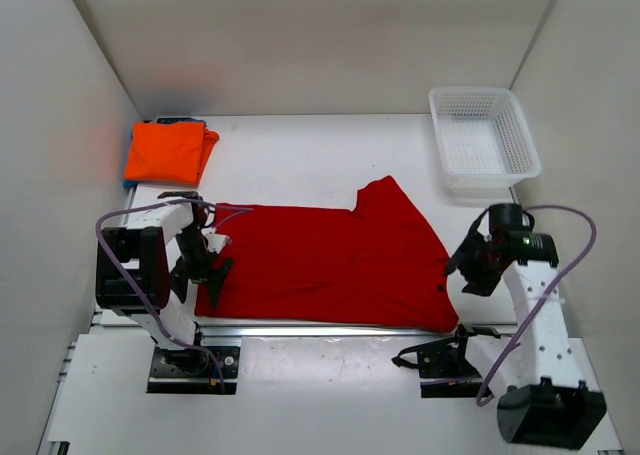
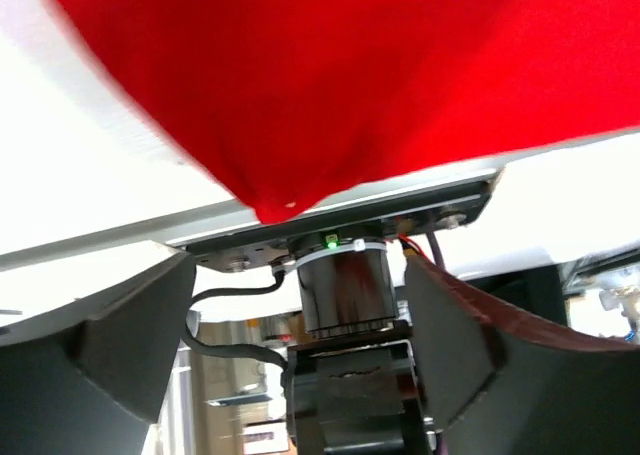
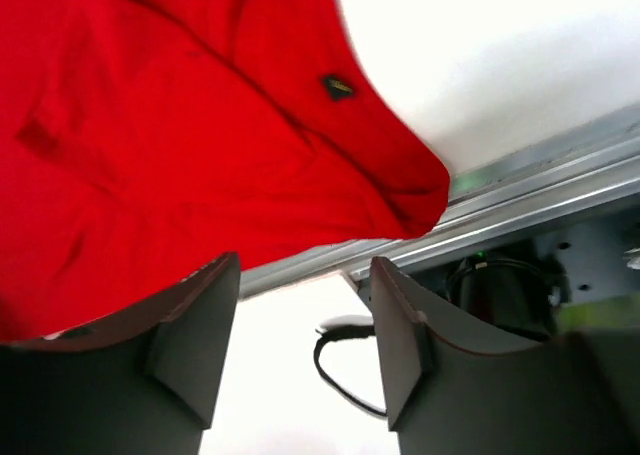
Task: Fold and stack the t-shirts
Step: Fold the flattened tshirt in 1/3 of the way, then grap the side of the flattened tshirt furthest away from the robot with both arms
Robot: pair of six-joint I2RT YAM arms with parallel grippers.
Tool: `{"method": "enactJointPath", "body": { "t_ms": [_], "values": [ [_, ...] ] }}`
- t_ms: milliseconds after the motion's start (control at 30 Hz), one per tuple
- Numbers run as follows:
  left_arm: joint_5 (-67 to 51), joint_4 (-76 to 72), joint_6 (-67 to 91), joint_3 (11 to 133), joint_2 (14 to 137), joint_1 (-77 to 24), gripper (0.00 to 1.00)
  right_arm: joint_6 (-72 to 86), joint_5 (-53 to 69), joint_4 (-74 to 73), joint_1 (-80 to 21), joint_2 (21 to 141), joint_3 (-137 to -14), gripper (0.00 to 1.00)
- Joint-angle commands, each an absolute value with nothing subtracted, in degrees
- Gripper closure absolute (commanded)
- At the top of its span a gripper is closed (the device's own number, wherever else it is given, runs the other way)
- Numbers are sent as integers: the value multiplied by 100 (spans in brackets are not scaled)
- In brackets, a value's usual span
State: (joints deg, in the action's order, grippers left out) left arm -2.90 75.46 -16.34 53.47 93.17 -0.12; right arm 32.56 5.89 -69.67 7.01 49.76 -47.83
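**A:** Across the near half of the worktop (image 1: pixel 300 155) lies the deep red t-shirt (image 1: pixel 320 265). It is spread flat, with its long axis running left to right along the front rail (image 1: pixel 330 328).

**B:** And the other shirts?

**A:** The orange t-shirt (image 1: pixel 168 152) sits folded in the far left corner, well apart from the red one. A sliver of blue (image 1: pixel 128 183) shows under its edge. That is probably the blue t-shirt, but I cannot tell more.

**B:** Where do the arms stand?

**A:** One is at each end of that long axis. The left end effector (image 1: pixel 213 277) is just beside the shirt's left edge, and the right end effector (image 1: pixel 455 267) is just beside its right edge. Both have their fingers spread with nothing between them, so neither holds cloth.

**B:** Which is nearer?

**A:** Neither, I'd say; each is close to its own end. In the left wrist view the near-left corner (image 2: pixel 275 205) droops over the rail just ahead of the fingers (image 2: pixel 120 355). In the right wrist view the near-right corner (image 3: pixel 420 190) lies ahead, near a small dark label (image 3: pixel 338 87).

**B:** So a two-arm move?

**A:** Likely. Each arm would take its own corner and carry it across the short axis, away from the bases.
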Motion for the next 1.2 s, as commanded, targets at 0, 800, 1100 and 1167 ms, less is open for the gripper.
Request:
{"method": "enactJointPath", "body": {
  "t_ms": [0,800,1100,1167],
  "values": [
    [-123,7541,-1591,5388,9044,263,2,3006,88,-6970,117,5596,-5762,47],
    [405,5695,-238,10413,12189,185,4,2004,-746,-6460,-1564,14140,-14098,40],
    [26,5511,-97,10548,12796,123,3,2075,-334,-6460,-1292,14966,-14106,39],
    [-349,5520,-140,10328,12771,132,4,2075,-220,-6583,-1257,15108,-14299,40]
  ]
}}
